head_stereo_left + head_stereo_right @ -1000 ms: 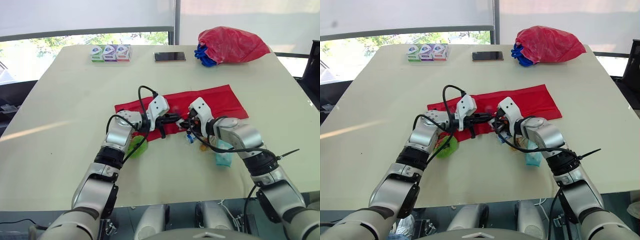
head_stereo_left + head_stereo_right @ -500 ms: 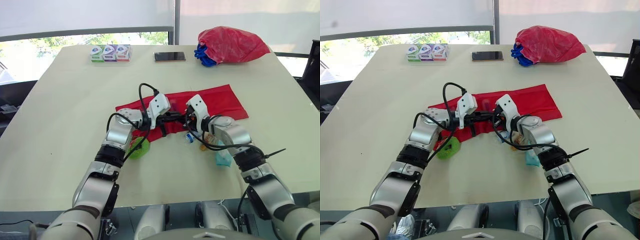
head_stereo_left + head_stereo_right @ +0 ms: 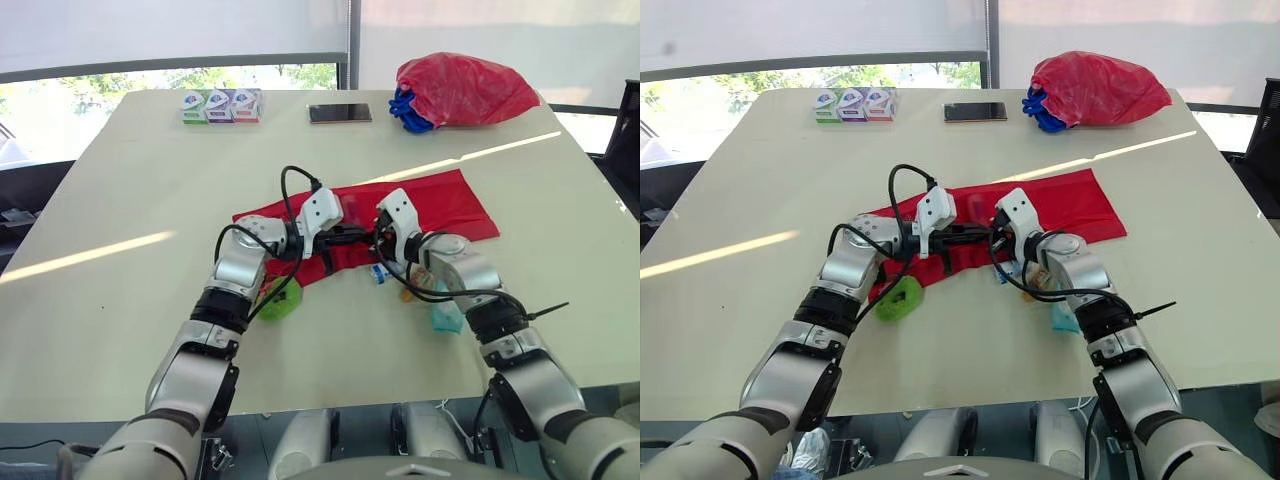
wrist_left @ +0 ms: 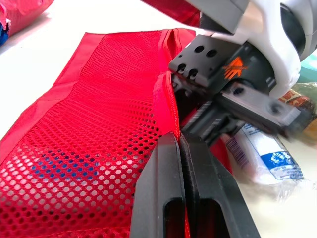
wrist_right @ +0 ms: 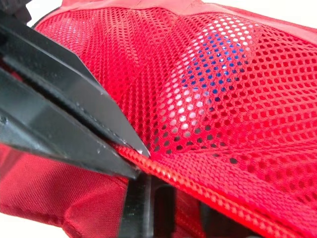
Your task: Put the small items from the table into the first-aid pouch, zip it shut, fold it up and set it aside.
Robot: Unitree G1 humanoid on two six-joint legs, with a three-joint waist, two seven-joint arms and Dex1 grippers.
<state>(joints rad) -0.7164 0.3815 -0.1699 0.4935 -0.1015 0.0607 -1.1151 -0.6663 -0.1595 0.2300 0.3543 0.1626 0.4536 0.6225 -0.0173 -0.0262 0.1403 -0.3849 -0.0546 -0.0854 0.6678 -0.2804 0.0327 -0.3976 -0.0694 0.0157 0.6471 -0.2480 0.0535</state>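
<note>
Now that the right end effector [image 3: 378, 242] has slid in close, it meets the left end effector [image 3: 358, 237] at the zip of the red pouch [image 3: 430, 205], mid-counter [image 3: 120, 200]. The left one is pinched tight on the pouch edge; the right one's grip cannot be told. A green thing [image 3: 277, 297] and a small packet [image 3: 381, 275] lie outside, so packing looks unfinished.
</note>
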